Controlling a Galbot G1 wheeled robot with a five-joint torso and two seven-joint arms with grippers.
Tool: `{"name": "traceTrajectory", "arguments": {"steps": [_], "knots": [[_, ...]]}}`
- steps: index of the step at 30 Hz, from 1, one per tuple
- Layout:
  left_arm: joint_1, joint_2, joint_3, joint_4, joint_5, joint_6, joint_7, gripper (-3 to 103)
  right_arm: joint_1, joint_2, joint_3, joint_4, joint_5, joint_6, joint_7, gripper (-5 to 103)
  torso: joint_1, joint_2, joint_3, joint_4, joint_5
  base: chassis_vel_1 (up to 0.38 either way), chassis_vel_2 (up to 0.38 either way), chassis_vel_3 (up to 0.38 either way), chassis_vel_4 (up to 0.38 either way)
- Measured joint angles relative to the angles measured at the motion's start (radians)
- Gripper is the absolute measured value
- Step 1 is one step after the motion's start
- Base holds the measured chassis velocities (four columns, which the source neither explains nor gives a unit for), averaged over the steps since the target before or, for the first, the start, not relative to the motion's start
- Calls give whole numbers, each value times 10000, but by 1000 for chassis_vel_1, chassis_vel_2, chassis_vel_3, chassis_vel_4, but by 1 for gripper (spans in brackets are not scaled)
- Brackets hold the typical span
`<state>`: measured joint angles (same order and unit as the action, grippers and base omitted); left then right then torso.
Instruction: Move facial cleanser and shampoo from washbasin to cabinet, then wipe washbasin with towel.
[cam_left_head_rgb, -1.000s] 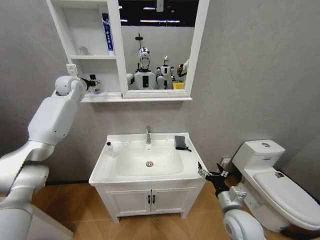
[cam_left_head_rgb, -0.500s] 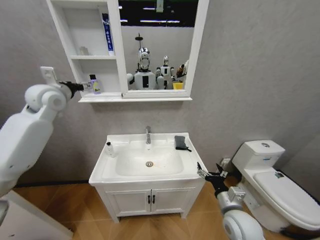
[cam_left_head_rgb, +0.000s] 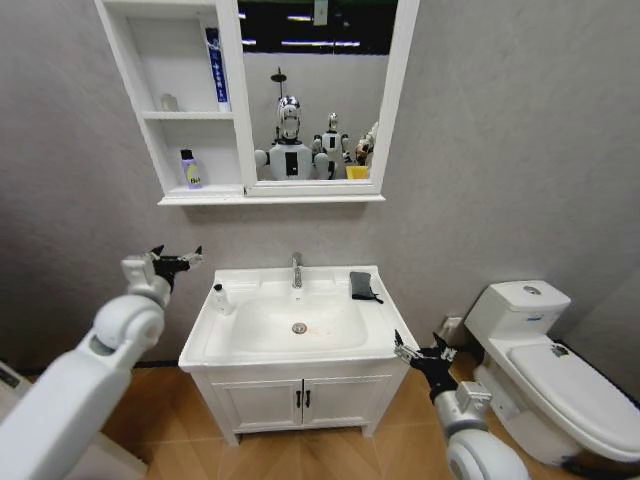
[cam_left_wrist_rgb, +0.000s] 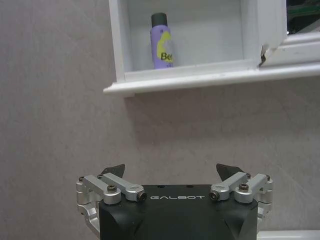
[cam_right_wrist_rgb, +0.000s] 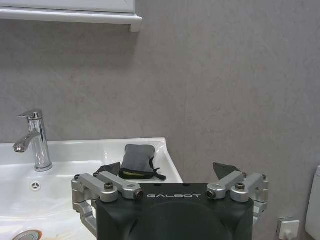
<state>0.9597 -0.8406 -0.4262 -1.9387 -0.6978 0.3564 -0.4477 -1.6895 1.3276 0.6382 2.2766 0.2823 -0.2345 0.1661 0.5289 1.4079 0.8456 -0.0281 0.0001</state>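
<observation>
Head view: the left end effector (cam_left_head_rgb: 176, 259) hangs wide and empty left of the washbasin (cam_left_head_rgb: 290, 352), below the cabinet (cam_left_head_rgb: 190, 120), where a purple bottle (cam_left_head_rgb: 189, 169) stands on the lowest shelf. A white bottle (cam_left_head_rgb: 220, 298) stands on the washbasin's left rim, the towel (cam_left_head_rgb: 362, 285) at far right. The right end effector (cam_left_head_rgb: 420, 352) waits wide near its right corner.

A bottle (cam_left_head_rgb: 190, 169) stands in the cabinet (cam_left_head_rgb: 170, 118) above the washbasin (cam_left_head_rgb: 296, 320), towel (cam_left_head_rgb: 361, 284) at its back right.
</observation>
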Motion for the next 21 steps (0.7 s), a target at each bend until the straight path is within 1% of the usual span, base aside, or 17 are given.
{"name": "traceTrajectory", "arguments": {"steps": [1,2,4,5,8,9,12,13,16,21], "knots": [[64,-329,114,285,297,-155,212,100,-10,16,5,0,-2,18,-5,100,1,0,0,3,2,0,0,0,0],[64,-329,114,285,297,-155,212,100,-10,16,5,0,-2,18,-5,100,1,0,0,3,2,0,0,0,0],[62,-769,296,872,753,-465,524,100,-5,39,4,4,-1,19,-10,100,1,0,0,1,3,0,0,0,0],[62,-769,296,872,753,-465,524,100,-5,39,4,4,-1,19,-10,100,1,0,0,1,3,0,0,0,0],[146,-1383,432,1747,1580,-878,1155,100,42,48,-12,-4,-5,19,-12,100,1,-1,0,3,3,0,0,0,0],[146,-1383,432,1747,1580,-878,1155,100,42,48,-12,-4,-5,19,-12,100,1,-1,0,3,3,0,0,0,0],[390,-1919,512,2383,2043,-1210,1584,100,72,63,-9,-75,-6,19,-13,100,1,-1,0,5,3,0,0,0,0],[390,-1919,512,2383,2043,-1210,1584,100,72,63,-9,-75,-6,19,-13,100,1,-1,0,5,3,0,0,0,0],[472,-2286,537,2989,2554,-1439,2143,100,61,70,-3,-108,-14,19,-14,100,2,-1,0,5,3,0,0,0,0],[419,-2564,610,3433,2680,-1510,2427,100,44,63,35,-108,2,19,-16,100,1,-1,0,4,2,0,0,0,0]]}}
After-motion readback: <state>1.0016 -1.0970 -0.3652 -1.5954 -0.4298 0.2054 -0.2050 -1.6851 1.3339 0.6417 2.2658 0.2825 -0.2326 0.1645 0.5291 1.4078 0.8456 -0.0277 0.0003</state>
